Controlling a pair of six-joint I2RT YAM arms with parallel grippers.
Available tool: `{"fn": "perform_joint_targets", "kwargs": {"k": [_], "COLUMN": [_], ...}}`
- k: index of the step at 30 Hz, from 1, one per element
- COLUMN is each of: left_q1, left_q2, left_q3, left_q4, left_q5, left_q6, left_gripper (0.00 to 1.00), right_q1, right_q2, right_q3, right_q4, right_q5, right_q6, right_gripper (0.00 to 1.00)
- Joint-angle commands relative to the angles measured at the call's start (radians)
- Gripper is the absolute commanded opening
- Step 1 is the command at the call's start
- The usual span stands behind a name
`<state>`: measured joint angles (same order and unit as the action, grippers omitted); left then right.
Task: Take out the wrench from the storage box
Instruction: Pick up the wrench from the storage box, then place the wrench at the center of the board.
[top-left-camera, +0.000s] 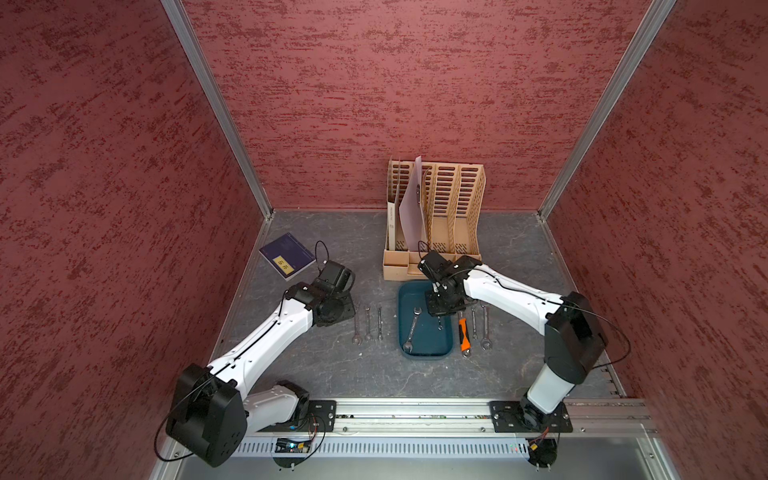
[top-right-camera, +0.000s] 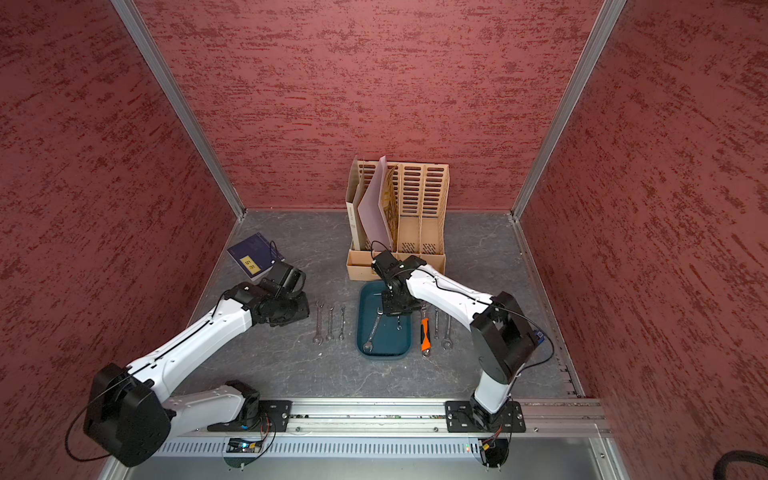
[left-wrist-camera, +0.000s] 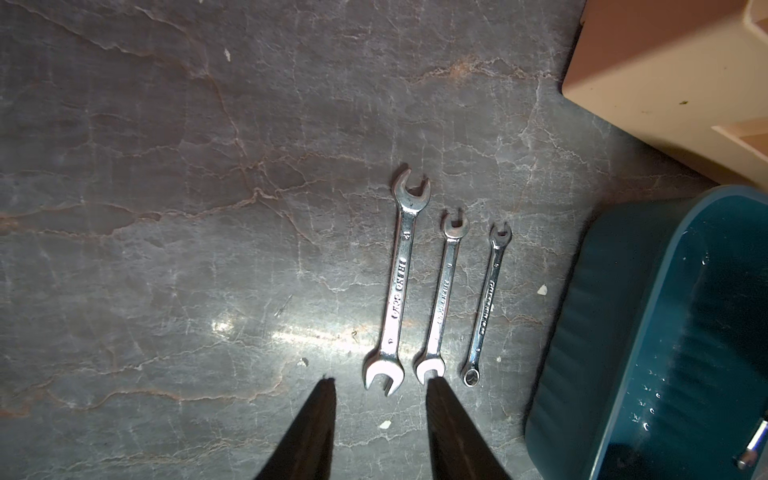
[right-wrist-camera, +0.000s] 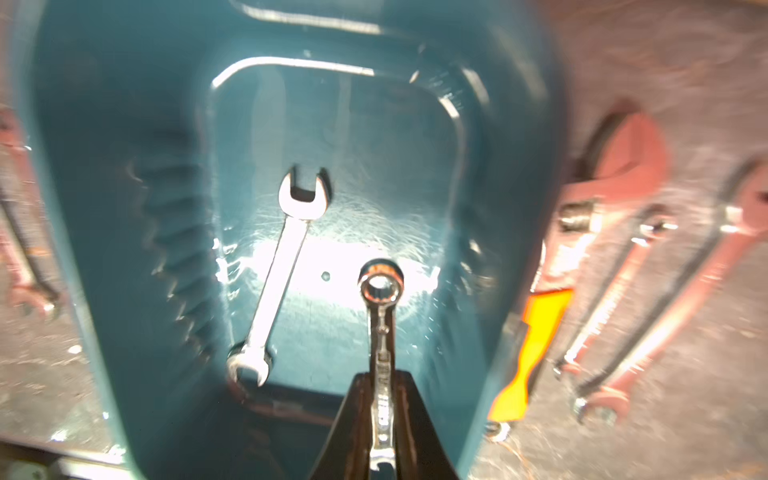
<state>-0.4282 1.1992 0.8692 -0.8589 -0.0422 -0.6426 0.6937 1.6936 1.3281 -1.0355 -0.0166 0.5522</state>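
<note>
Grey counter (top-left-camera: 374, 374): small wrench (right-wrist-camera: 380, 316) is clamped in the right gripper (right-wrist-camera: 382, 376), not yet carried out of the storage box (right-wrist-camera: 104, 208); left gripper (left-wrist-camera: 380, 382) is seen open.

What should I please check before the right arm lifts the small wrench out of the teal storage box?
1. Grip: right gripper shut on the small wrench: ok.
2. Lift: small wrench off the storage box floor: cannot tell.
3. Clearance: larger wrench apart from the held one: ok.
4. Other arm: left gripper open, outside the box, by the three table wrenches: ok.
5. Box emptied: not ok, larger wrench lies inside.
</note>
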Motion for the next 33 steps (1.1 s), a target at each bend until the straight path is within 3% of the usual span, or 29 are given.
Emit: {"fn": "perform_joint_targets", "kwargs": {"k": [1,7,15,25,30,33], "left_q1": [0.008,0.008,0.008,0.003,-0.007,-0.067], "left_q2": [-0.02,-0.023,-0.03,-0.02,-0.017,-0.014], "left_q3": [0.003,0.012,0.028,0.056,0.065,0.093], "left_q4": [-0.013,-0.024,-0.043,-0.07,-0.062,-0.05], "left_q5": [0.001,0.001,0.002,0.006,0.019,0.012], "left_q6": [-0.003,-0.003,-0.008,-0.009,-0.02,-0.036], "left_gripper": [0.4,0.39,0.39,0.39,0.39,0.39], "right_q1": [-0.039,-0.14,-0.278,-0.396,-0.426,-0.433], "right_q2": [-0.075,-0.174,-0.199,-0.071,0.016,0.051], "right_q3": [0.03,-0.022,-0.182,-0.317,-0.279,-0.267], "right_q4": [-0.07,-0.074,0.027,0.215,0.228,0.218], "right_q5": [0.039,0.052,0.028,-0.034,-0.05,-0.04], "right_q6": [-0.028,-0.088,-0.155,-0.168,-0.191,-0.192], "right_gripper": [0.15,0.15,0.15,0.14,0.14,0.17]}}
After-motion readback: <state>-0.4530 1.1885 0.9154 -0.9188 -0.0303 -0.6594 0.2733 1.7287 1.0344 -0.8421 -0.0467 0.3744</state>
